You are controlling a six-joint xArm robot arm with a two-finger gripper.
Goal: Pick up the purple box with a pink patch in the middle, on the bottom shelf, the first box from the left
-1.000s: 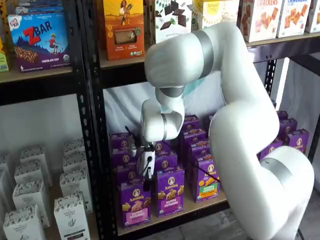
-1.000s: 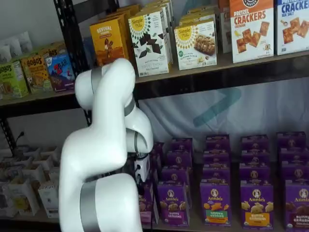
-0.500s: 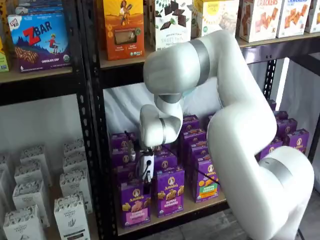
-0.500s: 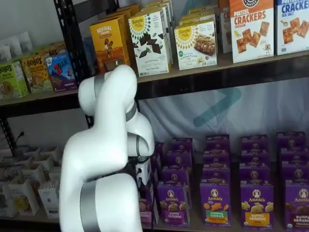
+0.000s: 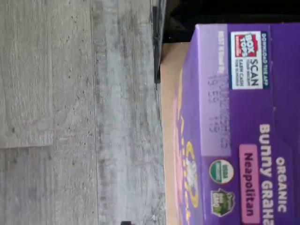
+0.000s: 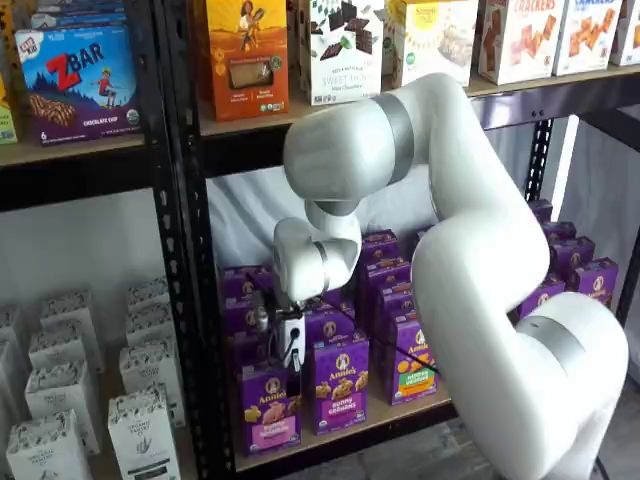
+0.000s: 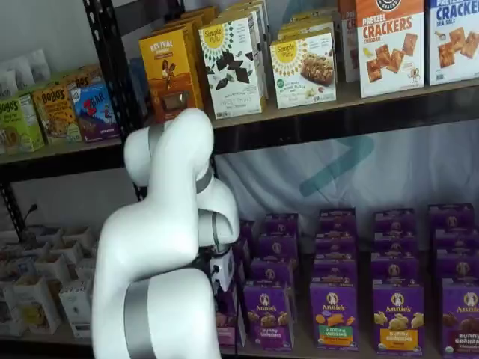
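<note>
The purple box (image 6: 268, 405) stands upright at the left front of the bottom shelf (image 6: 385, 415), with a pink band across its lower front. My gripper (image 6: 287, 362) hangs straight down just above its top edge, white body over dark fingers, holding nothing. The fingers are small and dark against the cartons behind them, so I see no clear gap; the jaws stand wide. In the wrist view the box's purple top (image 5: 234, 131) with a pink "Neapolitan" label fills one side, close below. The white arm hides most of the box (image 7: 227, 318) in a shelf view.
Rows of other purple cartons (image 6: 338, 383) fill the shelf beside and behind the target. A black rack post (image 6: 190, 300) stands close on its left. White cartons (image 6: 140, 430) sit in the neighbouring bay. The wrist view shows grey floor (image 5: 75, 117) beyond the tan shelf edge (image 5: 169, 93).
The arm has sunk and the gripper has come down a little toward the top of the purple box. The box has not moved.
</note>
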